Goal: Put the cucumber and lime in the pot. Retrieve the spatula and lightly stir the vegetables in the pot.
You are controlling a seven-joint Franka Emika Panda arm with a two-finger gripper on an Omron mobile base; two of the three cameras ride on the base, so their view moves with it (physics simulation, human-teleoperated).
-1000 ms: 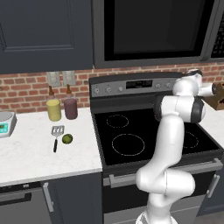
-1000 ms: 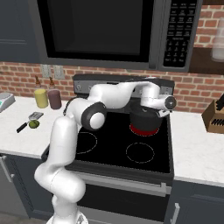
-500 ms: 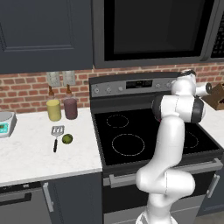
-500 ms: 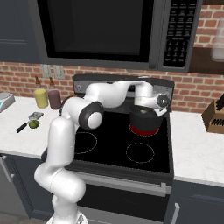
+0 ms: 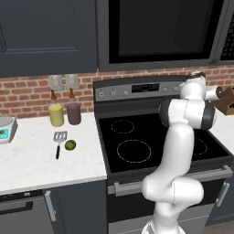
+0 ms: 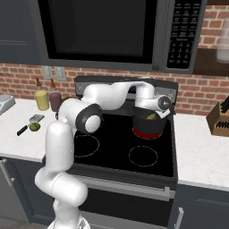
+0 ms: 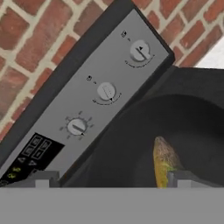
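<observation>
The dark pot (image 6: 147, 127) stands on the stove's back right burner, which glows red. My gripper (image 7: 113, 179) hangs over its mouth, close above the rim (image 6: 150, 112). It is open, jaws wide apart, nothing between them. The yellowish-green cucumber (image 7: 164, 161) lies inside the pot (image 7: 131, 144), close to the right fingertip (image 7: 183, 178); its tip shows above the rim (image 6: 151, 117). On the white counter to the left, the round lime (image 5: 70, 145) sits beside the spatula (image 5: 59, 139), silver head toward the wall, black handle toward the front.
A yellow jar (image 5: 56, 114) and a dark purple jar (image 5: 73, 113) stand against the brick wall behind the spatula. A kitchen scale (image 5: 4, 129) is at the far left. A knife block (image 6: 219, 118) sits right of the stove. The stove's knob panel (image 7: 105, 92) rises just behind the pot.
The jaws have spread much wider over the pot, and the cucumber now lies loose inside it. The lime and spatula have not moved.
</observation>
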